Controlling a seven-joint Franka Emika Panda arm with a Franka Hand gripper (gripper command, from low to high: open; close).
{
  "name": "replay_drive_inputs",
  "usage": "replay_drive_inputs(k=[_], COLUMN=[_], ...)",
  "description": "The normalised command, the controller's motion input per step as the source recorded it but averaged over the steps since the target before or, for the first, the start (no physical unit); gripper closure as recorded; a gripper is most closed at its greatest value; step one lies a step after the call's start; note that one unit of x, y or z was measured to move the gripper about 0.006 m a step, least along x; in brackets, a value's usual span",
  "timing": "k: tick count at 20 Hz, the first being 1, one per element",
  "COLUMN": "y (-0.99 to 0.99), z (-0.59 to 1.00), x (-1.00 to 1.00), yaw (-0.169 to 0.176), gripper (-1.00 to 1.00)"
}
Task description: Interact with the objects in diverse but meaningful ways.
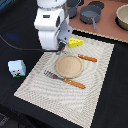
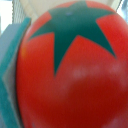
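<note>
The fingers (image 1: 61, 50) are clamping the round red plastic tomato (image 2: 70, 70) beside the tan round plate (image 1: 68, 65), while the yellow holed cheese wedge (image 1: 75, 42) and white cube carton (image 1: 17, 68) are lying untouched.

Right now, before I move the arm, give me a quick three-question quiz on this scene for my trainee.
1. True or false: the white carton stands off the placemat.
2. What fills the wrist view? A) a sausage B) the tomato C) a pot
3. Which utensil lies on the side of the plate nearest the cheese wedge?

Key: 1 true, it sits on the dark table. 2 B, shown by the red skin and green star. 3 the knife; the fork lies on the far side.
</note>
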Motion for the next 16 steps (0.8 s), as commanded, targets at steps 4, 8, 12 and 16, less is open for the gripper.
replay_drive_inputs(k=[4,8,12,16], y=[-0.13,-0.12,-0.09,-0.05], z=[0.16,0.03,-0.04,-0.07], x=[0.95,0.93,0.7,0.49], yaw=[-0.007,-0.012,-0.009,-0.001], gripper=[1.0,1.0,1.0,1.0])
